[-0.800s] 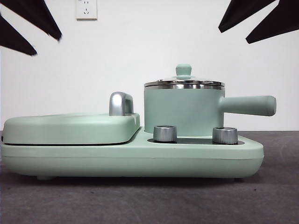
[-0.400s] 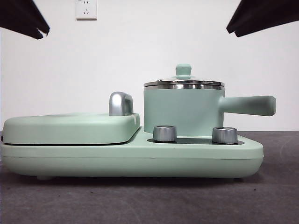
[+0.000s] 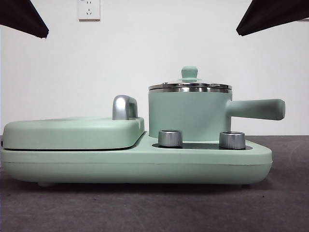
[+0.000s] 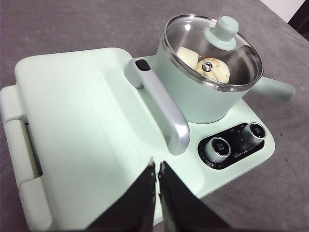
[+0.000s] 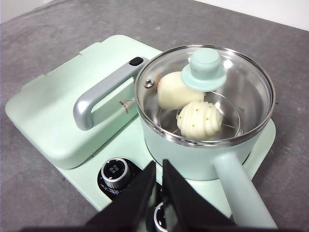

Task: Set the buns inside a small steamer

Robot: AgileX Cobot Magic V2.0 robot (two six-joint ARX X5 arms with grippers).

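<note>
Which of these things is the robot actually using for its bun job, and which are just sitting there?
Part of the job:
- smooth bun and pleated bun, both inside the steamer
- small steamer, with glass lid on

Just there:
- flat grill plate with chrome handle
- two knobs
- wall socket

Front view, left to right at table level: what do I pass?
Closed grill plate → chrome handle → left knob → small steamer, lid on → right knob → steamer's side handle.
</note>
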